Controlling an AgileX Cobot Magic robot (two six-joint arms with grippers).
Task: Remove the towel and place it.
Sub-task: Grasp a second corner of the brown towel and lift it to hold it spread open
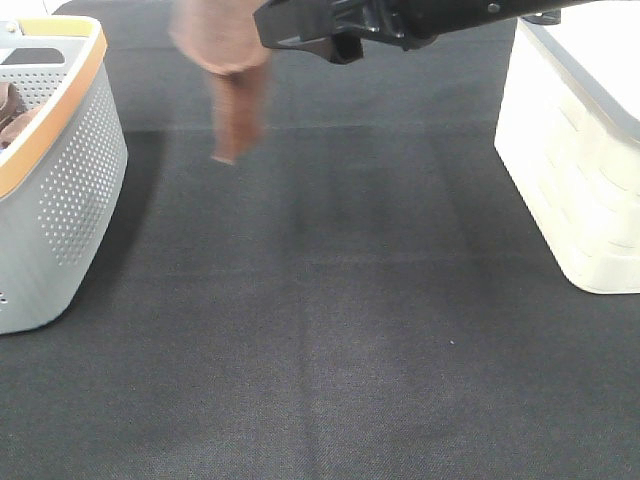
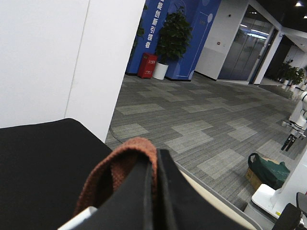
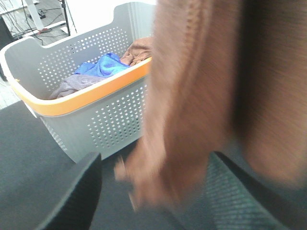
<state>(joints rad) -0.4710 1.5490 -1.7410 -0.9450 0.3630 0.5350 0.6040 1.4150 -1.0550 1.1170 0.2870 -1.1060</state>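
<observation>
Clamping the reddish-brown microfibre towel (image 1: pixel 235 90) in the shut jaws of our left gripper (image 2: pixel 156 160) at eleven o'clock, we hold our right gripper (image 1: pixel 300 35) at twelve, jaws apart, just beside it.

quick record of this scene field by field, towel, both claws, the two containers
towel: reddish-brown, hanging in the air above the black mat, blurred
left claw: shut on the towel, a fold looped over its tips
right claw: open, close to the hanging towel, no grip on it
grey basket: left side of the mat, orange rim, holds a blue cloth and bunched brown cloths
white bin: right side of the mat, inside not visible
</observation>
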